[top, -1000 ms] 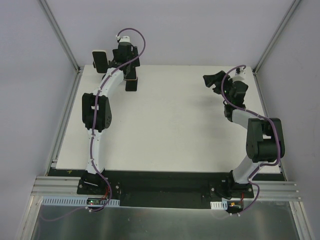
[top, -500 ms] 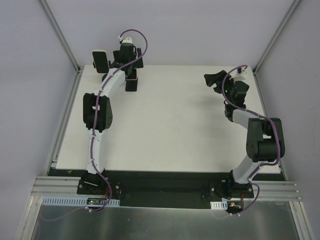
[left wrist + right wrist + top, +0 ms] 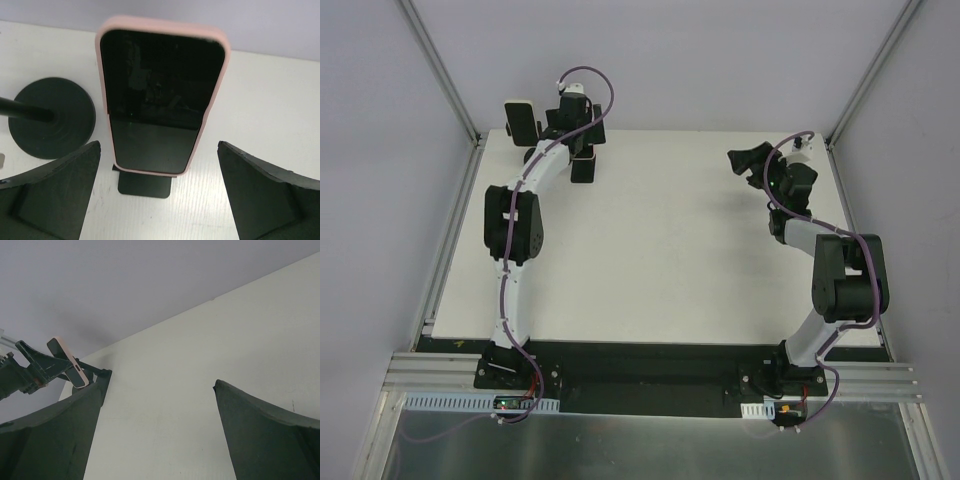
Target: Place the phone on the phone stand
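The phone (image 3: 160, 95), dark-screened in a pink case, leans upright on a black phone stand whose flat base (image 3: 145, 184) shows under it. In the top view the phone (image 3: 520, 122) is at the back left, under my left gripper. My left gripper (image 3: 159, 150) is open and empty. Its fingers stand either side of the phone's lower end, not touching it, and it shows in the top view (image 3: 570, 118) right over the phone. My right gripper (image 3: 745, 160) is open and empty at the far right back. Its wrist view (image 3: 160, 385) shows the phone (image 3: 67, 367) far off, edge-on.
A round black base with a rod (image 3: 52, 117) stands on the table left of the phone. A black block (image 3: 582, 165) sits on the white table (image 3: 670, 240) just in front of the left gripper. Grey walls stand close behind and to the left.
My left wrist has come down slightly, with its jaws now open wider. The phone stays on the stand. The right arm has barely moved.
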`<action>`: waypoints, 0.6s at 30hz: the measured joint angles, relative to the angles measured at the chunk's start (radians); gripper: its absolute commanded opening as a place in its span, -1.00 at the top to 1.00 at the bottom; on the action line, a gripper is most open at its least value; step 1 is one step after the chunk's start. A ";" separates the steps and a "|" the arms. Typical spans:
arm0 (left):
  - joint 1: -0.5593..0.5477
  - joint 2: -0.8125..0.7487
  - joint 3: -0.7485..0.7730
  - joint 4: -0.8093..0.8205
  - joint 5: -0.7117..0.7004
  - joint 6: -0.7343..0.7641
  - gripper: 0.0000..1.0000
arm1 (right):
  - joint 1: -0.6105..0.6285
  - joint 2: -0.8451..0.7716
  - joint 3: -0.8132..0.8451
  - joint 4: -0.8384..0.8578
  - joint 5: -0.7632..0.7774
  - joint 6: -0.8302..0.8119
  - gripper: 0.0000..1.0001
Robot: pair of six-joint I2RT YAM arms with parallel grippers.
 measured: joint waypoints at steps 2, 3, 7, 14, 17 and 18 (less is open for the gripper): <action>0.000 -0.024 -0.042 -0.006 0.009 -0.011 -0.98 | 0.000 0.000 0.000 -0.005 0.001 -0.005 -0.93; -0.001 -0.046 -0.072 -0.011 0.015 -0.019 -0.98 | 0.000 -0.001 0.000 -0.016 0.005 -0.008 -0.93; -0.011 -0.197 -0.213 -0.024 0.028 -0.067 -0.98 | 0.009 -0.039 0.000 -0.142 0.044 -0.056 -0.93; -0.093 -0.806 -0.640 -0.001 0.108 -0.219 -0.98 | 0.210 -0.335 0.007 -0.561 0.306 -0.244 -0.93; -0.159 -1.086 -0.814 0.019 0.170 -0.265 -0.98 | 0.311 -0.565 -0.074 -0.650 0.320 -0.258 -0.93; -0.181 -1.173 -0.878 0.026 0.203 -0.276 -0.99 | 0.326 -0.638 -0.112 -0.669 0.319 -0.257 -0.93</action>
